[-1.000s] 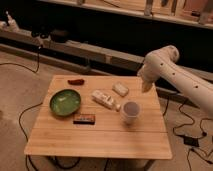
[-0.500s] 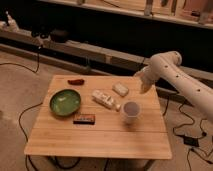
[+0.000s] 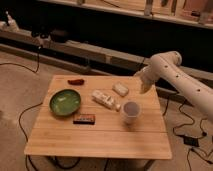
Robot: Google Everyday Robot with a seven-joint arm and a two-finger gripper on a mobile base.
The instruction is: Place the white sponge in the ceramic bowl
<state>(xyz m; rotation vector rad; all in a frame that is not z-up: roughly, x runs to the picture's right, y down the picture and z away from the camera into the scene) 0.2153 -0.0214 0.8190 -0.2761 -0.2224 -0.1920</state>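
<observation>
Sponge (image 3: 120, 89) lies untouched near the tabletop's (image 3: 100, 137) far edge, well apart from the bowl (image 3: 63, 104). Tool (image 3: 145, 86) hangs just right of it, part open. Advised: descend squarely over the sponge, clear of the cup (image 3: 131, 111).

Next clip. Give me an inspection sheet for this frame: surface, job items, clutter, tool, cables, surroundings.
Surface: wooden table, slatted top.
Job's things: white sponge lies near the back edge, apart from the ceramic bowl on the left; the bowl holds only pale smudges.
Clutter: white packet, white cup, dark bar, red-brown item.
Grippers: tool hangs by the table's back right corner, right of the sponge, not touching it.
Cables: cables on the floor left of the table, more on the right.
Surroundings: long low shelf behind the table.
</observation>
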